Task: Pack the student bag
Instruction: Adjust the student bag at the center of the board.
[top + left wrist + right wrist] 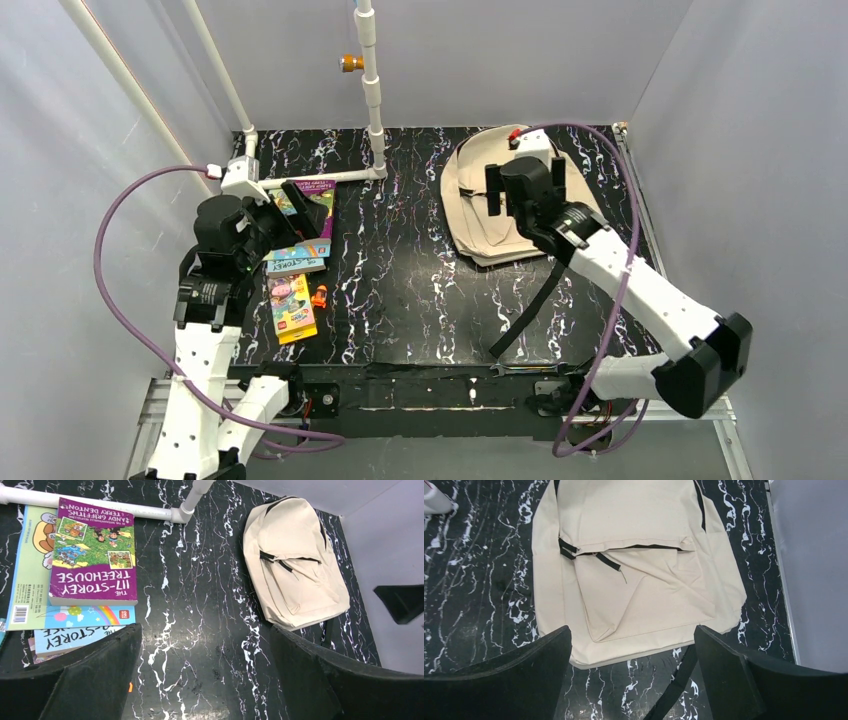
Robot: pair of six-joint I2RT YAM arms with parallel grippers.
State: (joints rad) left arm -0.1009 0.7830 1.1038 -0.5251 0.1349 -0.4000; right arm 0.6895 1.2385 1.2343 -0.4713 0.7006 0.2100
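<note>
The beige student bag [475,200] lies flat at the back right of the black marbled table, front pocket unzipped; it also shows in the left wrist view [295,565] and the right wrist view [634,565]. My right gripper [631,645] hangs open and empty above the bag's near edge [515,190]. A black strap [530,300] trails toward the front. Colourful books [298,260] lie at the left, a purple one [92,550] on top of a larger blue-green one [30,580]. My left gripper [205,650] is open and empty over bare table, right of the books.
A white pipe frame [372,90] stands at the back, with a bar along the table behind the books [100,505]. A small orange object [319,296] lies beside a yellow book [291,310]. Grey walls close in the left, right and back.
</note>
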